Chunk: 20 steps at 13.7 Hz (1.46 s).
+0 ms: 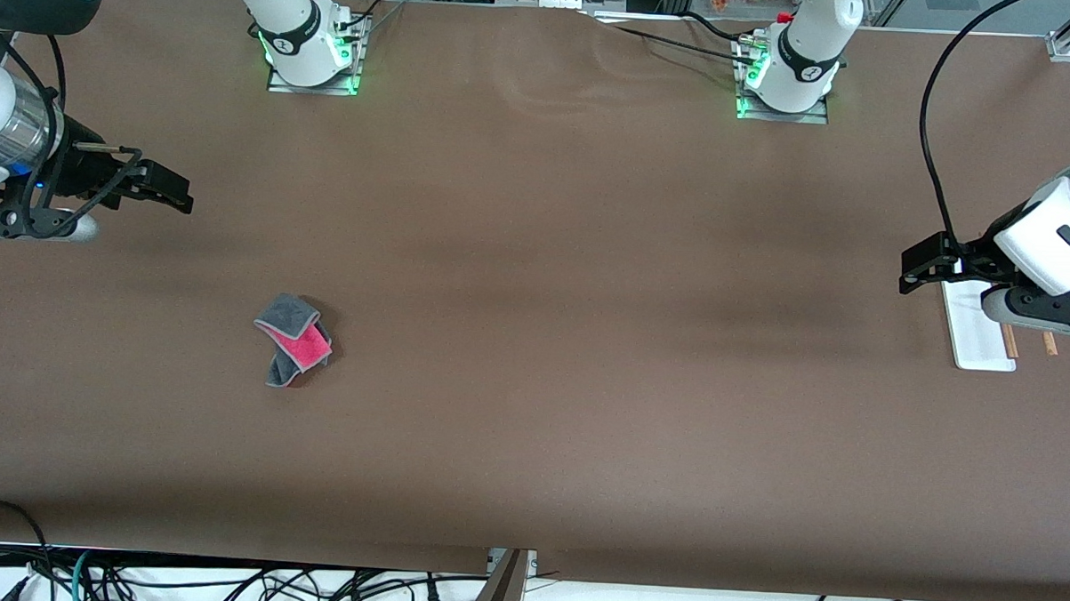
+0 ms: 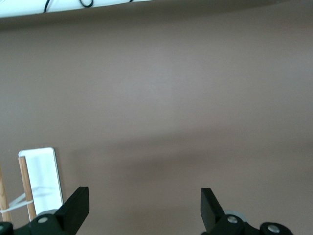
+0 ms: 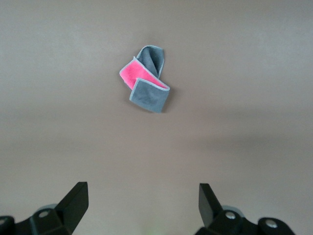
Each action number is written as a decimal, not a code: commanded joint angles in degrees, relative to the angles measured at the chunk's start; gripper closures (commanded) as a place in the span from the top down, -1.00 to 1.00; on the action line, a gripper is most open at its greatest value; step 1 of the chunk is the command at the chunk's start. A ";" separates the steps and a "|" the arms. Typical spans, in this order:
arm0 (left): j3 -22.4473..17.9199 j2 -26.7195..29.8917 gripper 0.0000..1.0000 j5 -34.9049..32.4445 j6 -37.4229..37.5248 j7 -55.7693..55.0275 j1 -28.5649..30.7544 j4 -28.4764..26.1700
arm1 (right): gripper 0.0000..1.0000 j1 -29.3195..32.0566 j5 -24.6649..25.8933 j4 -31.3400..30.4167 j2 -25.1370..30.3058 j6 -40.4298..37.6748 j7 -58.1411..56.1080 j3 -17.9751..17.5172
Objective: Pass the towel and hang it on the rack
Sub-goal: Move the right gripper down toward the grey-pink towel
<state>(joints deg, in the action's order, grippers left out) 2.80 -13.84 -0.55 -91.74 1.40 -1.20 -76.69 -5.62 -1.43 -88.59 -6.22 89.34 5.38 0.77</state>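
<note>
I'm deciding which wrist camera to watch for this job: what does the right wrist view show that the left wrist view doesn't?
Only the right wrist view shows the towel, crumpled on the table, pink side partly up, apart from the right gripper, whose jaws stand open. Only the left wrist view shows the rack, its white base and wooden rods beside the left gripper, jaws also open. Both share the bare brown table.

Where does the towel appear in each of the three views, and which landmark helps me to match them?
Front view: the towel lies crumpled on the table, toward the right arm's end, pink side partly showing.
Left wrist view: not in it; only the rack shows.
Right wrist view: the towel lies on the table, ahead of the open right gripper.
Shared landmark: the brown table.
</note>
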 commanded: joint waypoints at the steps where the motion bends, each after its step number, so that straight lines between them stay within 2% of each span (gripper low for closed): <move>1: -4.55 6.68 1.00 1.51 -3.07 -3.66 -3.36 -10.07 | 1.00 -0.09 1.08 -1.31 0.86 0.14 -1.77 -0.33; 3: -4.30 11.19 1.00 1.69 -8.52 -3.16 -2.15 -17.58 | 1.00 0.08 1.17 -1.14 0.34 -0.14 -1.86 -0.24; 5: 0.07 14.36 1.00 1.08 -9.07 -3.42 1.26 -20.86 | 1.00 -0.09 1.26 -1.32 -1.85 0.56 -1.60 -0.33; 8: 1.07 15.34 1.00 1.07 -8.55 -2.90 2.52 -21.14 | 1.00 -0.62 1.17 -1.49 -8.25 6.08 1.54 -0.33; 13: 1.24 13.67 1.00 0.99 -7.76 -2.81 2.52 -20.26 | 1.00 -1.76 1.17 -3.86 -20.91 19.97 16.04 -0.42; 17: 1.24 13.67 1.00 0.90 -6.35 -2.63 2.60 -20.08 | 0.99 -3.60 0.73 -4.83 -27.51 29.19 20.62 -0.42; 20: 1.24 12.80 1.00 0.90 -6.35 -2.55 2.87 -19.56 | 0.99 -4.93 0.64 -5.18 -30.34 33.87 22.83 -0.42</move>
<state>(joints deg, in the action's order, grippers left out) 3.16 -0.61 -0.06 -98.67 -1.28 0.52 -96.61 -9.99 -1.13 -93.09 -35.98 121.01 26.44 0.50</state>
